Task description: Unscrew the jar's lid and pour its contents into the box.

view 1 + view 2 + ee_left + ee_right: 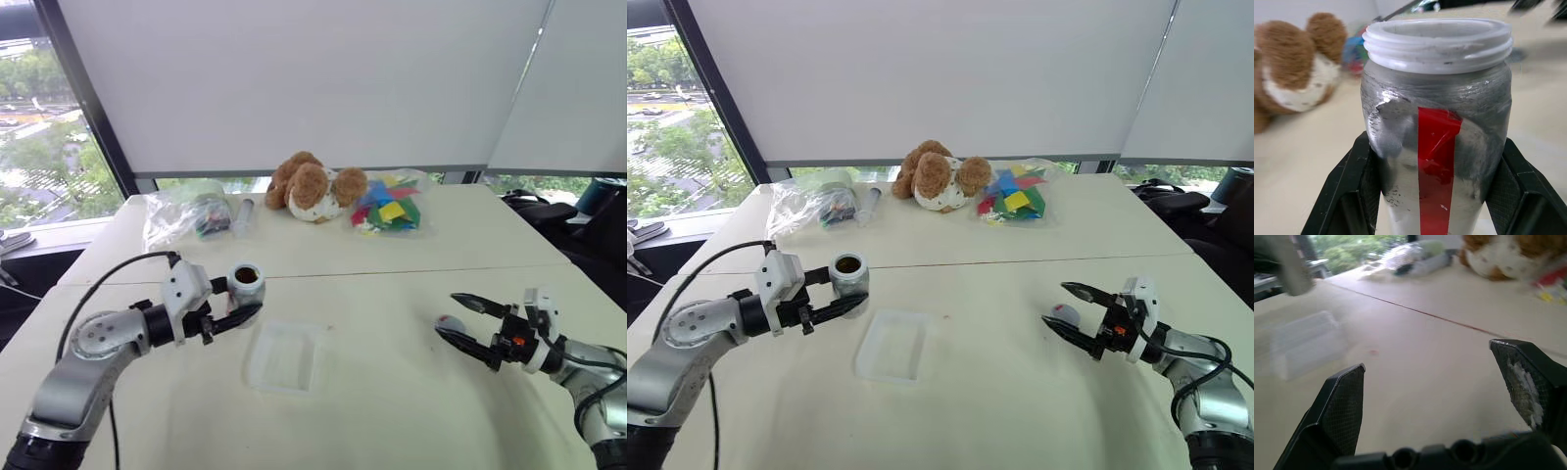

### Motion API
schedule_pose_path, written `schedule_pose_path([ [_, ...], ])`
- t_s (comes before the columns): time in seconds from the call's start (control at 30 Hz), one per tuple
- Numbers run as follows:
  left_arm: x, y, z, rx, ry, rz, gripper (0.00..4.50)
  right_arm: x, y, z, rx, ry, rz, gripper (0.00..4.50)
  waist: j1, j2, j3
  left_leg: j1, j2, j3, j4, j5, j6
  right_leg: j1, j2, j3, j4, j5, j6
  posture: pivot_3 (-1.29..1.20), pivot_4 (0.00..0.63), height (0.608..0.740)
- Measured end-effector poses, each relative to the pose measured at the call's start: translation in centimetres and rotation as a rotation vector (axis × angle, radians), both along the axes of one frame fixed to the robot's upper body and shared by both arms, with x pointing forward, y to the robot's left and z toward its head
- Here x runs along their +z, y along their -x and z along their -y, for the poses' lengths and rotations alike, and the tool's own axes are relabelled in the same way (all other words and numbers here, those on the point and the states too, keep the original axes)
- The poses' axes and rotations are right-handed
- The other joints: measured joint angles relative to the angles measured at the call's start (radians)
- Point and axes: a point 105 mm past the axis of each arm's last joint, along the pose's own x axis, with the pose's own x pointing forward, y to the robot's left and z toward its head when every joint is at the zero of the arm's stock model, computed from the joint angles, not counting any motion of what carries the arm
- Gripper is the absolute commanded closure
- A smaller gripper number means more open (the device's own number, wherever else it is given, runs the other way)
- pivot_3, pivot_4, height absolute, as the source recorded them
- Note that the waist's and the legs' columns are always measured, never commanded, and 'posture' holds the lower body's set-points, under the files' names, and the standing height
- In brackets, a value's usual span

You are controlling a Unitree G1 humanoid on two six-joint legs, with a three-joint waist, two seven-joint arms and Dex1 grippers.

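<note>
Over the table (392,392), left end effector (235,299) grips the uncapped jar (245,284); right end effector (462,318) gapes wide.

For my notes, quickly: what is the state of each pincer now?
Left pincer: closed on the jar, lid off.
Right pincer: open, holding nothing; the lid lies beside it.

Looks like an office or a lab room set up for robot testing. There's a big pale table (392,392) pushed up to a wall of windows (49,127) with white roller blinds (294,78) pulled down, trees outside. A dark office chair (549,211) sits just past the table's far right corner. Random test props lie along the table's far edge: a stuffed dog (313,186) and bags of coloured pieces (390,208).
</note>
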Motion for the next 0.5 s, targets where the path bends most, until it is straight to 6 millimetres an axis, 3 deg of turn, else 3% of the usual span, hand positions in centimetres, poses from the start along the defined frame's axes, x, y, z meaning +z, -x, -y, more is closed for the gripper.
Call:
schedule_pose_path([
  [0.1,0.0,-0.7,-0.9,0.072,-0.124,0.104,2.33,0.4,1.6,-2.6,0.12,0.03,-0.014,0.06,0.004,0.0,0.0,0.0,0.0,0.0,0.0,0.0,0.0,0.0,-0.001,0.0,-0.001,0.0,0.0,0.0,0.15,0.74],
  [0.17,-0.2,-0.7,-0.4,0.063,-0.195,0.181,2.33,0.2,2.2,-3.6,0.16,0.044,-0.027,0.06,0.01,-0.001,0.0,-0.001,0.0,0.0,0.001,0.0,0.0,0.001,-0.001,0.0,-0.002,0.0,0.0,0.0,0.15,0.74],
  [0.5,-0.5,-0.6,1.8,0.012,-0.628,0.761,2.33,-1.1,2.6,-4.6,0.172,0.052,-0.081,0.06,0.027,-0.001,0.0,-0.001,-0.001,0.002,0.001,0.0,0.0,0.0,-0.004,-0.001,-0.003,0.0,0.001,0.0,0.15,0.74],
])
